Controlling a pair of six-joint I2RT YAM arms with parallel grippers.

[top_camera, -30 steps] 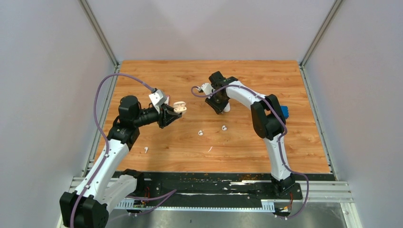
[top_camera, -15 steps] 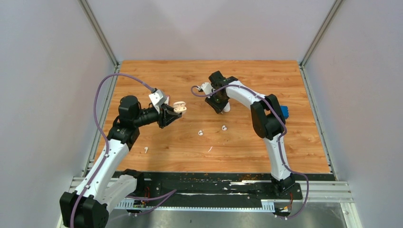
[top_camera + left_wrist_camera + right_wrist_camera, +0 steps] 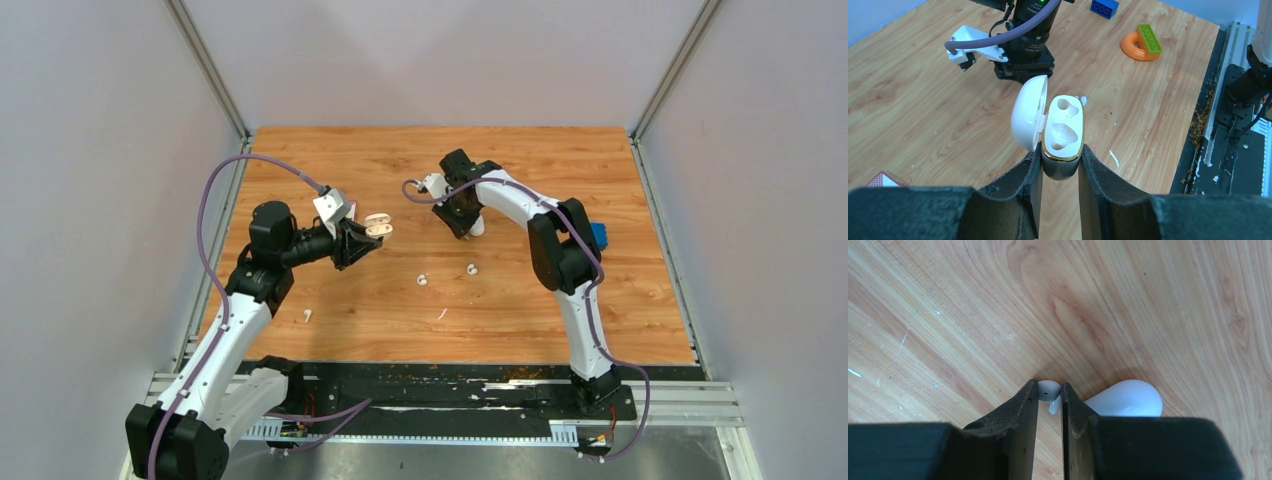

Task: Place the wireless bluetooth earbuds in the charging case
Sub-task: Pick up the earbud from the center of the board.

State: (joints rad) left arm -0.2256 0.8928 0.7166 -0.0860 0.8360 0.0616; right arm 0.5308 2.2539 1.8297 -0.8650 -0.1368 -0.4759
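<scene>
Closest to the arm bases, one loose earbud (image 3: 307, 315) is lying on the wood table (image 3: 520, 320). A thin white sliver (image 3: 442, 314) is lying to its right. A bit farther in, two more loose earbuds (image 3: 422, 280) (image 3: 471, 268) are sitting well apart from both claws.

Next, the left claw (image 3: 1059, 159) is squeezing the case (image 3: 1064, 131) by its dark bottom, with one finger on each side. It is holding the case up off the table. The lid (image 3: 1028, 120) is hanging open to the left, and two holes are showing on top of the case.

Farther back, the right claw (image 3: 1050, 386) is pointing down at the table. Its jaws are narrow, and they are pinching an earbud (image 3: 1046, 390) between the tips. The earbud is lying on the wood. A white round thing (image 3: 1128, 397) is sitting just beside the right finger, crowding that side. I cannot tell what it is.

Past the right arm, a blue block (image 3: 598, 236) is peeking out. An orange ring (image 3: 1133, 47) with a green block (image 3: 1149, 39) on it is lying near it. A red and white card (image 3: 883, 179) is showing at the table's left side.

Since a second ago, both arms are staying in the same spots. The case is staying up, and the loose earbuds are not moving. Only the right jaws are closing in tighter.
</scene>
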